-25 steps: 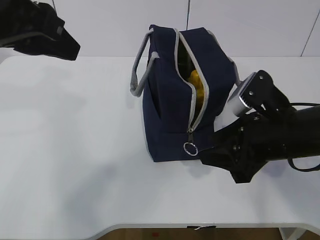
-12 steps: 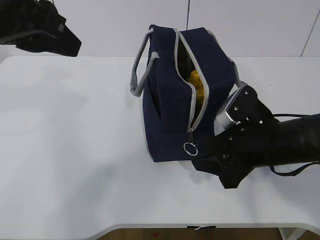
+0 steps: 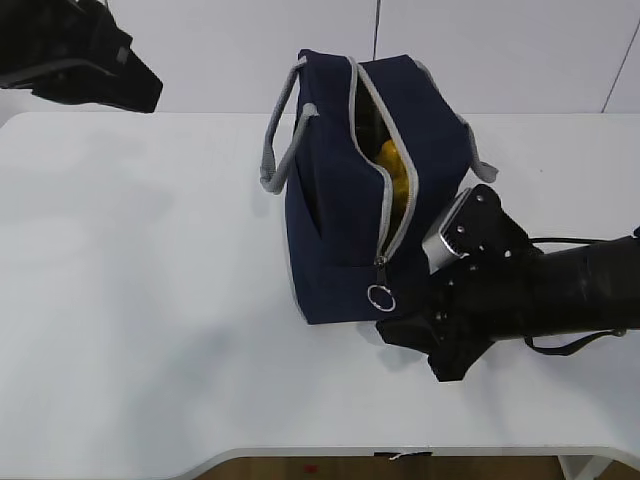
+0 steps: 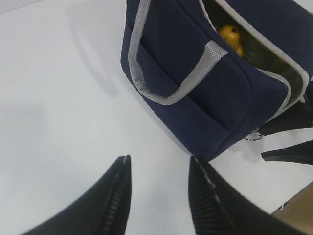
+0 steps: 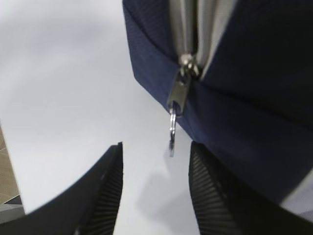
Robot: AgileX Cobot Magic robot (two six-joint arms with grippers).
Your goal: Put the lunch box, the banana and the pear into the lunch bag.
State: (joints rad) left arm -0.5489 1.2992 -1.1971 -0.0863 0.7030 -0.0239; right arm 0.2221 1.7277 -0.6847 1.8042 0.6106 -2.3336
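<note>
Free room and obstructions about the lunch bag [image 3: 340, 200].

The table [image 3: 130, 300] lies open left of the bag. On the near right, the right gripper [image 5: 155, 196], jaws parted, crowds the ring pull [image 5: 172, 134]. The unzipped slot is narrow, with yellow fruit [image 4: 231, 36] inside. The left gripper [image 4: 159, 196] hangs over bare table.

The navy-blue lunch bag [image 3: 345, 200] was seen standing upright on the white table, its grey zipper undone along the top and down one end, the ring pull [image 5: 172, 137] hanging at the bottom, and yellow fruit [image 3: 392, 165] was glimpsed inside through the gap.
</note>
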